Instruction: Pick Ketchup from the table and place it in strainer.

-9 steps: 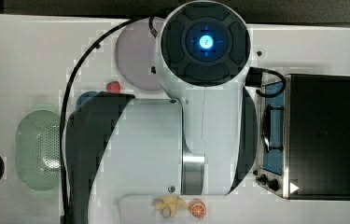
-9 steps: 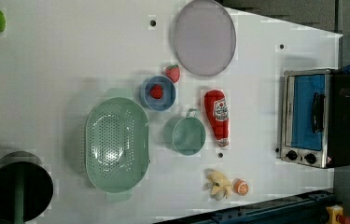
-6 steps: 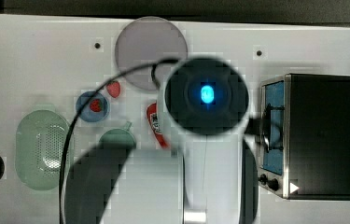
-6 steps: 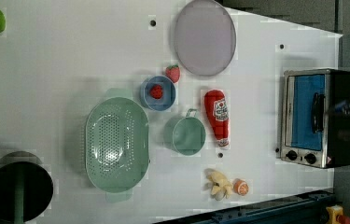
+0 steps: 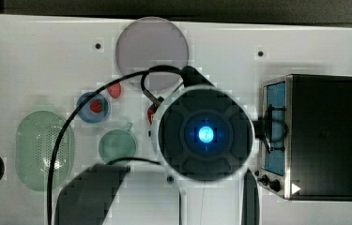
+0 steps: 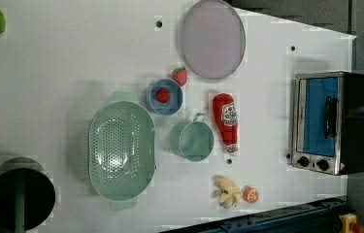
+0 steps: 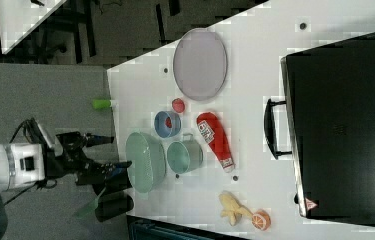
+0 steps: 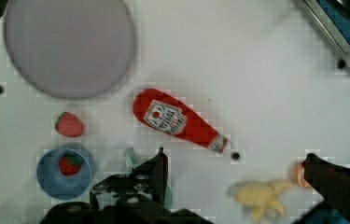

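Ketchup (image 6: 226, 122) lies flat, cap toward the left view's bottom; hand (image 8: 235, 175) wide open, empty.

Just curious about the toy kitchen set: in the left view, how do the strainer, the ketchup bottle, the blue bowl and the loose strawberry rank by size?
Largest to smallest:
1. strainer
2. ketchup bottle
3. blue bowl, close to the bottle, so unsure
4. loose strawberry

Robot lab tabletop staged as a toy kitchen.
Toy food is laid beside a toaster oven (image 6: 332, 121) on a bolt-holed white table (image 6: 63, 58).
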Controlling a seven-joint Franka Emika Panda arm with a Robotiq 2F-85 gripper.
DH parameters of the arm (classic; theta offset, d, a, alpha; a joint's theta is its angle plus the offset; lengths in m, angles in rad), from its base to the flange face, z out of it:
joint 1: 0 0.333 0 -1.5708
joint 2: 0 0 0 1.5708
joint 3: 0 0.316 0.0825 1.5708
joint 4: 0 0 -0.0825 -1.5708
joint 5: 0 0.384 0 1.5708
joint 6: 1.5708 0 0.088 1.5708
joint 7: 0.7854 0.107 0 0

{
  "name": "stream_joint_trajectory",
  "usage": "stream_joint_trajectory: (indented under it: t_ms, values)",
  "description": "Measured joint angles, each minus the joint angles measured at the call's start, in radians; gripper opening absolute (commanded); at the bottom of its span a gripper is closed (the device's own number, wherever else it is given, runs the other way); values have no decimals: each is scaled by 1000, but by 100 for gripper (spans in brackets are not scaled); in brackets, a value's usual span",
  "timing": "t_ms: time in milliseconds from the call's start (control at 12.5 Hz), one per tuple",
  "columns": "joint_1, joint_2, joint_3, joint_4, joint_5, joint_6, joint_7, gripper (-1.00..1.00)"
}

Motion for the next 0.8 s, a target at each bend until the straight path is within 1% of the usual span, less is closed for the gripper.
stream_joint_trajectory:
  t_ms: [160,240,560,800]
  values:
    - [-1,71,10,-18,2,86,-137,100]
    - [-3,110,19,-46,1,127,-223,100]
    - [-9,259,70,-196,-6,328,-593,100]
    - [1,305,81,-308,-3,492,-763,100]
